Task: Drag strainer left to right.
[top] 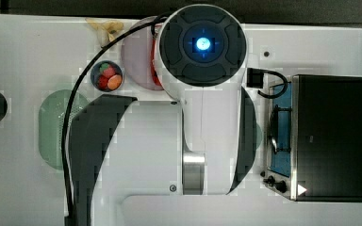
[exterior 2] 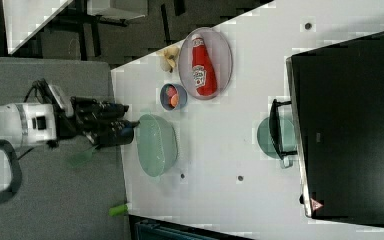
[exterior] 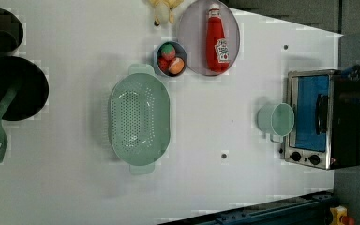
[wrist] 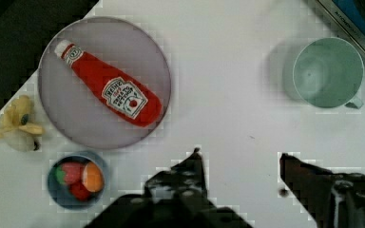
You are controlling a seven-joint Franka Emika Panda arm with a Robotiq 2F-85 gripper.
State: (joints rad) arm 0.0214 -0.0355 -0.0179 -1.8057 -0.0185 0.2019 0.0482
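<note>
White tabletop [exterior: 243,187] carries everything you have to work around, with dark floor beyond its edges. Your gripper [wrist: 240,164] hangs with its jaws parted and nothing between them; the wrist view shows bare table in the gap.

The strainer [exterior: 139,119] sits near the middle of the table in the left view, its end handle just beside the small bowl of toy fruit [exterior: 170,58]. The gripper [exterior 2: 125,127] is raised high off the table, between the strainer and the green mug, not touching either.

Watch these risks as you come down: a finger landing on the rim instead of inside the basket would likely tip or skid it. Dragging off line could nudge the fruit bowl or the plate with the ketchup bottle [exterior: 217,40]. Dragging too far would probably push the strainer into the green mug [exterior: 276,121] standing just in front of the toaster oven [exterior: 321,117].
</note>
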